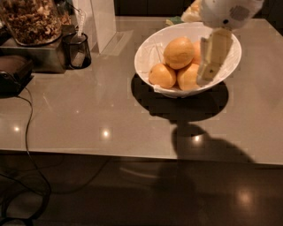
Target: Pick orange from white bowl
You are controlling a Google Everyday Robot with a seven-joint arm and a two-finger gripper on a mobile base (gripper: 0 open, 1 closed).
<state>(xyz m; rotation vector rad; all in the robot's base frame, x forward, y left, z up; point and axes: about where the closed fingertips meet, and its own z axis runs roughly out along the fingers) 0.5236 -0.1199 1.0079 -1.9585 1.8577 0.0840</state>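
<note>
**Gripper hung over the right side of the fruit bowl**

From where I stood, the white bowl [144, 49] sat on the grey counter [88, 110], out toward one o'clock from the middle of the counter. The orange [178, 52] lay in it on top of the heap, the biggest fruit there, pale and a little oblong. A smaller fruit [162, 75] lay at seven o'clock from it, touching it, and a second one [187, 77] at five o'clock. A third [196, 47] showed at three o'clock, partly hidden.

The gripper [208, 70] hung down from the white arm [230, 11] at the top edge. It covered the right part of the bowl, just at four o'clock from the orange and in front of the fruit on that side. It was spread, but I could not tell whether it touched any fruit. The orange itself lay free in the bowl.

Away at ten o'clock stood a glass jar [31, 20] of brown bits on a metal box [42, 57]. A dark cup [76, 50] and a white carton [102, 22] stood beside them. A black cable [26, 128] trailed over the counter's front edge at eight o'clock.
</note>
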